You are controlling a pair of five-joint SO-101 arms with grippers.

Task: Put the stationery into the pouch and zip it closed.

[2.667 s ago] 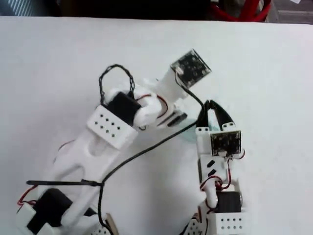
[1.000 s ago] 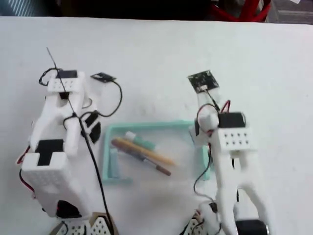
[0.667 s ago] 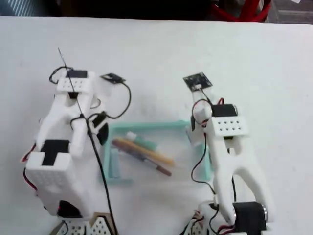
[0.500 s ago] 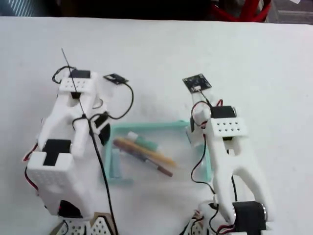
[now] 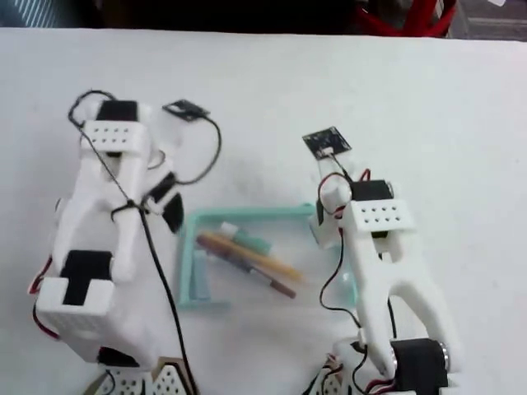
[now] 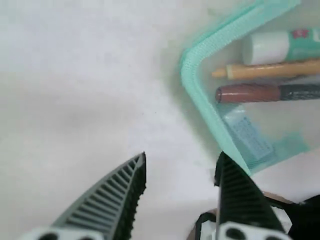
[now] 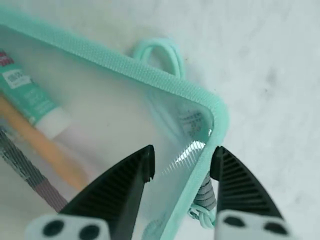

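A clear pouch with a teal zip edge (image 5: 247, 214) lies flat between the two arms. Inside it are a glue stick (image 5: 243, 239), a yellow pencil (image 5: 259, 258) and a dark pen (image 5: 268, 280). My left gripper (image 6: 182, 160) is open, low over bare table just off the pouch's corner (image 6: 195, 85), with the glue stick (image 6: 280, 42), pencil (image 6: 270, 70) and pen (image 6: 265, 92) beyond. My right gripper (image 7: 184, 152) is open, its fingers either side of the pouch's opposite corner (image 7: 217, 117), close to the zip pull (image 7: 202, 200).
The white table (image 5: 428, 123) spreads around the pouch. A teal loop (image 7: 160, 52) sticks out from the pouch's edge near the right gripper. Loose black cables (image 5: 198, 156) hang from the left arm. Dark and red objects (image 5: 403, 16) sit past the table's far edge.
Earlier both arms crowded over the middle; now they stand at the pouch's two ends. In the last second the left arm pulled slightly away from the pouch and the right arm edged left.
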